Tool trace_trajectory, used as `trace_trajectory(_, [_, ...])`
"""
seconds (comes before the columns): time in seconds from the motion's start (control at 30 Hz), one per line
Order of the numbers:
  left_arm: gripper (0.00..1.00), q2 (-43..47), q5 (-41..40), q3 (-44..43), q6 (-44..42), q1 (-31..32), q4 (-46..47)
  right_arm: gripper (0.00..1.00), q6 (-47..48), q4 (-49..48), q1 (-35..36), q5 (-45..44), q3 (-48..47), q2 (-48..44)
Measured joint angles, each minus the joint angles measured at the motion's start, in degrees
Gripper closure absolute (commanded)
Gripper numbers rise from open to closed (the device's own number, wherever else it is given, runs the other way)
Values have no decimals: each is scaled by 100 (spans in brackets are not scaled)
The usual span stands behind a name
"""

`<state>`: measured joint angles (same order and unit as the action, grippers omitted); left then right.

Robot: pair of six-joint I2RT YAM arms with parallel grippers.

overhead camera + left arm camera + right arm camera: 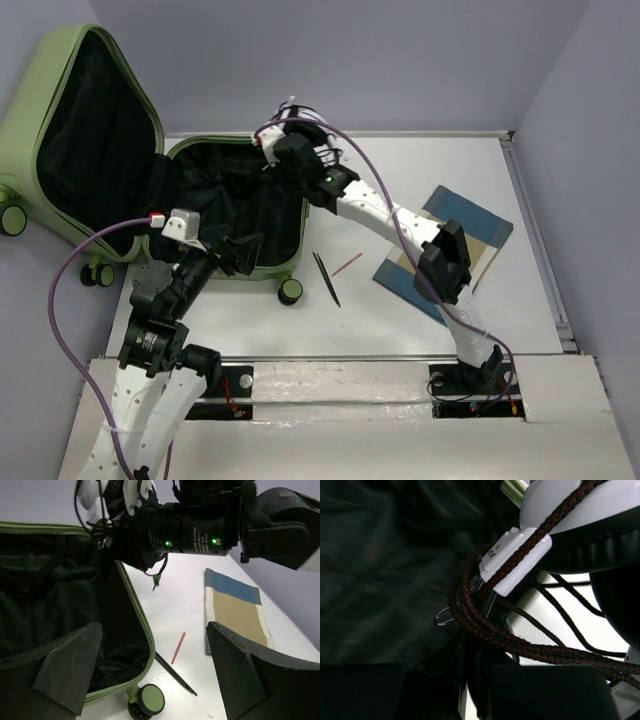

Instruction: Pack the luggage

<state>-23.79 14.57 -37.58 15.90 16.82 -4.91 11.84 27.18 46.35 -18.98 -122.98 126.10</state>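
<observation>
The pale green luggage (22, 120) lies open at the back left, lid raised, black lining showing. My right gripper (277, 141) hangs over the back right corner of its lower half, shut on a white headset (555, 505) with black ear pads and a braided red-black cable (490, 625). The lining (380, 580) lies below it in the right wrist view, where the gripper (475, 680) shows its jaws nearly together. My left gripper (240, 252) is open and empty over the luggage's front edge (142, 625); in the left wrist view the gripper (155, 680) straddles the rim and a wheel (150, 699).
Two thin black sticks (327, 278) and a red stick (347, 264) lie on the white table right of the luggage. A blue and tan flat cloth (455, 235) lies under my right arm's elbow. A wall stands behind the table.
</observation>
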Motion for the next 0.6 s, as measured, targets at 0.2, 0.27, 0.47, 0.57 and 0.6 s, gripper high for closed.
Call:
trace_trajectory(0.2, [1,142,-208,-17,0,-42,-22,60,-240,-105,684,529,-1003,417])
trace_trajectory(0.27, [1,146,-245,-17,0,-44,-42,26,-450,-133,691,756,-1250,673])
trace_trajectory(0.47, [1,157,-286,-17,0,-42,-70,1,-837,-98,573,1091,-1364,1097])
trace_trajectory(0.57, [1,166,-286,-17,0,-35,-70,3,-918,-131,498,1088,-1016,800])
trace_trajectory(0.6, [1,181,-289,-17,0,-24,-74,5,-955,-122,463,1078,-820,608])
